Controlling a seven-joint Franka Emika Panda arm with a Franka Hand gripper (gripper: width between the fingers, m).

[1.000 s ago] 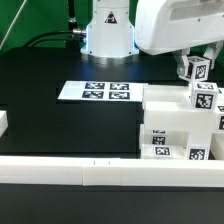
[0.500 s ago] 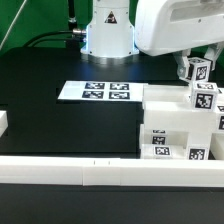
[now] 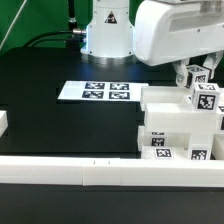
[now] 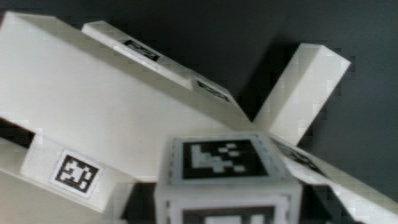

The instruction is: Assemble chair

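A black table (image 3: 60, 130) is seen in the exterior view, with the arm's white base (image 3: 107, 30) standing at the upper centre of the frame and the marker board (image 3: 97, 91) lying flat left of centre. A long white border rail (image 3: 70, 170) runs across the lower part of the frame, and a short white block (image 3: 3, 123) sits at the left edge. The chair (image 3: 175, 128) is found at the right of the frame as a stepped white assembly of blocks, resting on the table just behind the rail, with black-and-white tags on its front faces. The arm's bulky white housing (image 3: 175, 35) fills the upper right corner, and below it the gripper (image 3: 196, 74) is lowered over the top of the assembly. A small tagged cube (image 3: 197, 76) is seen directly under the housing, with fingers (image 3: 183, 72) at its side; the cube appears to be clamped between them, the fingers being closed partway onto it. A second tagged cube (image 3: 206, 98) sits just below, on the upper step of the assembly. In the wrist view, the clamped cube (image 4: 226, 160) is shown close up with its tag facing the camera, and white slanted frame members (image 4: 143, 90) of the chair lie behind it against the dark table (image 4: 231, 40).
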